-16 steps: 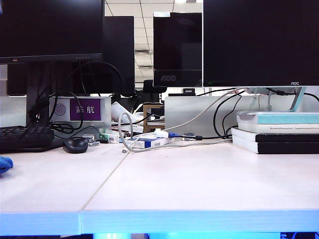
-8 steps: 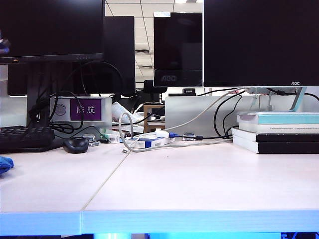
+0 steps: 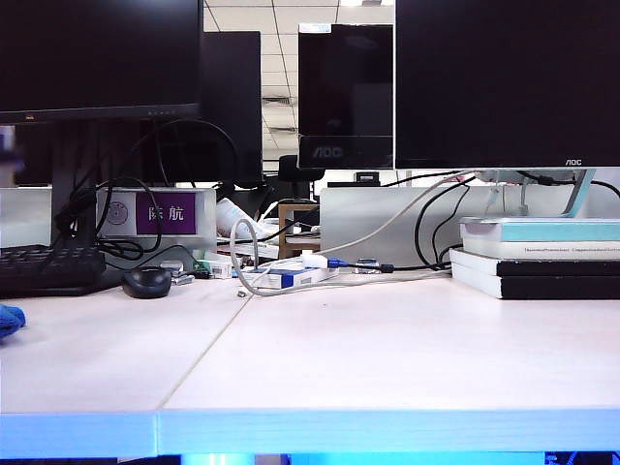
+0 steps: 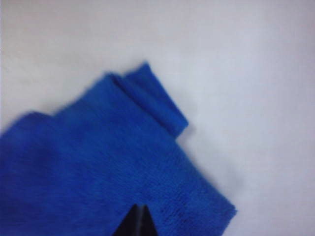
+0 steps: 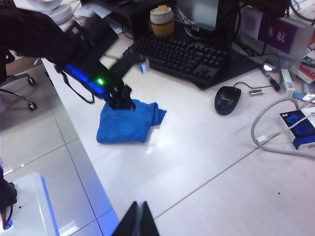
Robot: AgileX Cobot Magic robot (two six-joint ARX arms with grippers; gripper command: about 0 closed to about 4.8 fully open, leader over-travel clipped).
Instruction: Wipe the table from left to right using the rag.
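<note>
Left gripper [image 4: 138, 220] clenched, fingertips pinched into 1 dark point over the rag [image 4: 98, 162], just above the blue pile; actual contact not clear from the blurred left wrist view. Same gripper [image 5: 120, 101] seen from the right wrist view: tips still above the rear edge of the rag [image 5: 129, 122], arm reaching in from the table's left end with a green light glowing on its housing. No cloth visibly caught between the tips.

Right gripper [image 5: 138, 219] likewise pressed shut, 2 dark fingers meeting in a point, hanging above bare table [image 5: 197, 162] well apart from the rag, with nothing held.

Rag lying flat and rumpled near the table's left edge, 1 fold doubled over at a corner. In the exterior view only a small blue sliver of rag [image 3: 9, 321] showing at the far left border of the table [image 3: 387, 358]; just a blurred bit of the left arm visible there.

Farther out: thin seam between the 2 panels running diagonally across the top. Black mouse [image 5: 227, 100] beyond the rag, apart from it. Black keyboard [image 5: 184, 55] behind, near a yellow-lidded cup [image 5: 162, 20]. Grey cable [image 5: 268, 132] looping beside a blue and white box [image 5: 298, 129]. At the right of the exterior view, a stack of books [image 3: 538, 257] under a dark monitor [image 3: 504, 82]
</note>
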